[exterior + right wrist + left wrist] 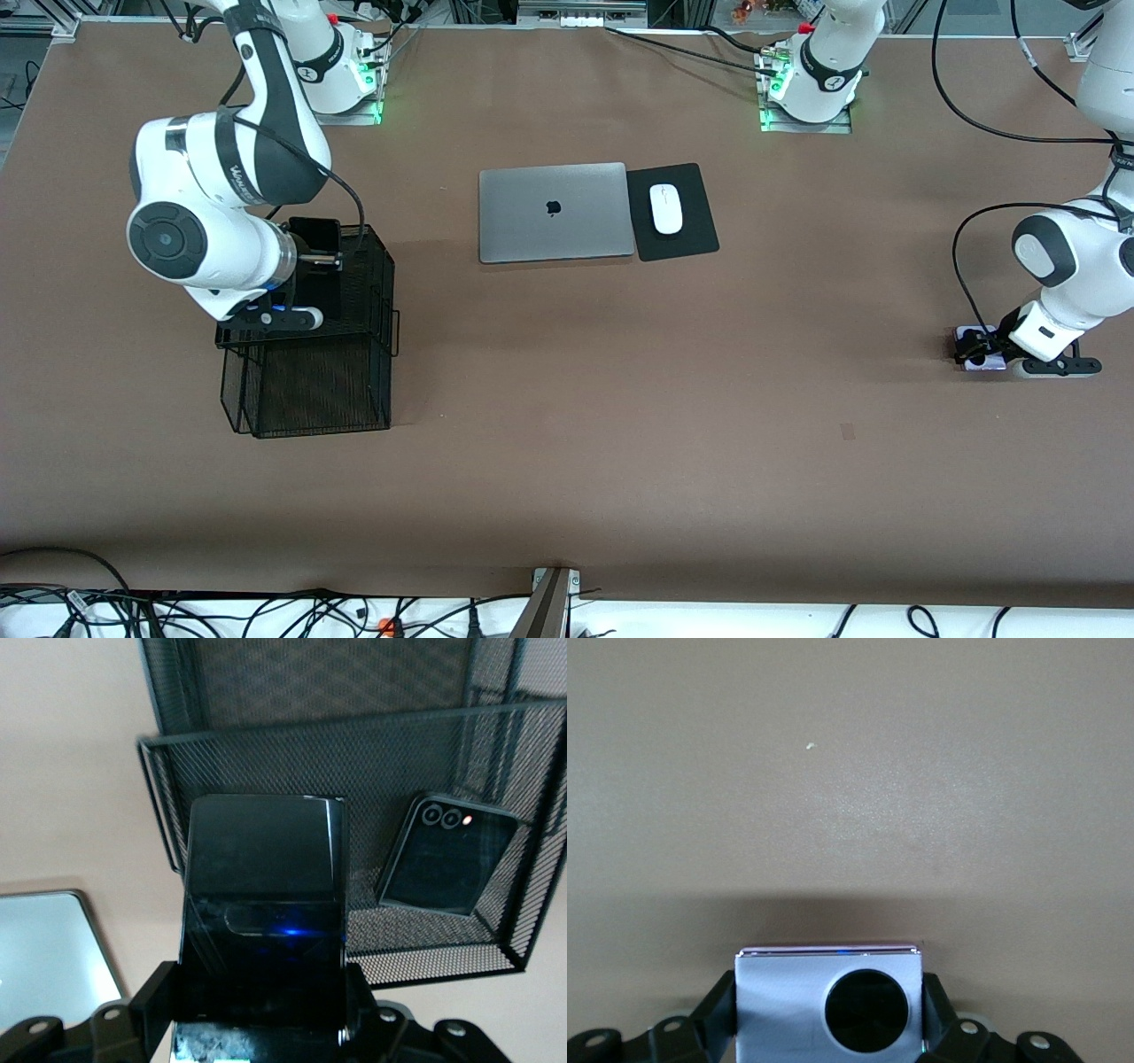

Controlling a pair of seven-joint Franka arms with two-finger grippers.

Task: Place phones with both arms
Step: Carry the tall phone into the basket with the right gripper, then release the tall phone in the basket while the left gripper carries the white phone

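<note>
Phones: our right claw (261, 1014) pinches the long slim black slab (261, 930) over the black mesh tray (368, 266), where a squarish black folded one (447, 855) lies; our left claw (828, 1010) pinches the lilac-white one (828, 997) on the brown counter (567, 399).

Both arms are glossy white with black joint bands: the right arm (221, 177) has a round dark grey cap on its elbow and grey lettering on one band, the left arm (1076, 252) a grey oval patch. Each white base carries a black ring, a red knob and a green glow. Black cables trail along both. The right wrist is silver. Each hand (266, 1028) is matte black with round silver screws.
</note>
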